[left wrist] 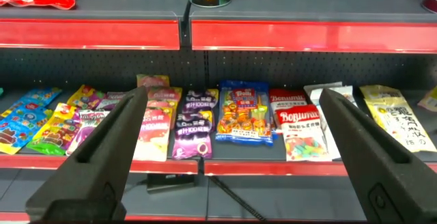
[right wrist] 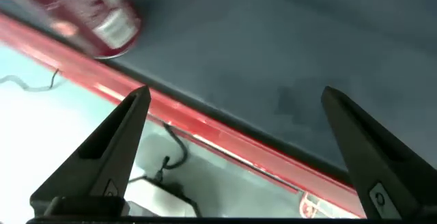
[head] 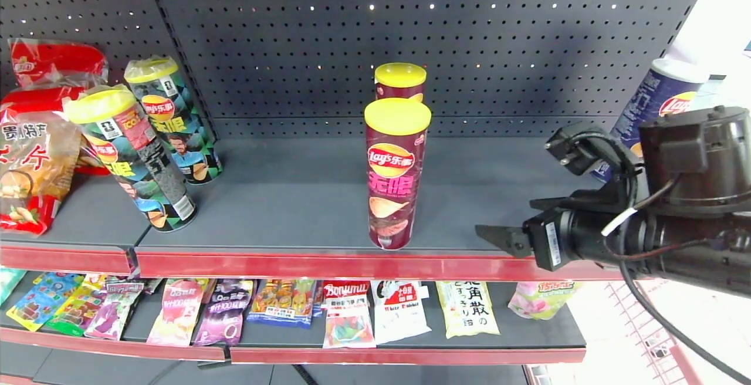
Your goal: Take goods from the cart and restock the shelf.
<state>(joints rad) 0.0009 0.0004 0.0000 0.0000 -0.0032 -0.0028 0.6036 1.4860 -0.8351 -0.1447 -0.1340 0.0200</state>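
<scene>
Maroon tube (head: 392, 176) with a yellow lid stands upright near the shelf's (head: 281, 197) front edge, its twin (head: 401, 81) just behind. It is likely light, stiff and slick, so grip it mid-body. The label shows a logo and a crisp. The right claw (head: 504, 223) hangs to its right, fingers apart and empty. The left claw (left wrist: 232, 149) is also spread wide and empty.

A shop aisle before me, dark pegboard back wall (head: 352, 33), grey shelf (head: 293, 197) with red front strip (head: 352, 264), maroon crisp tubes (head: 396, 174) at my twelve o'clock, patterned tubes (head: 138, 162) and snack bags (head: 32, 168) at ten o'clock, sweet packets (head: 346, 314) laid in a row on the lower shelf (head: 528, 332).
</scene>
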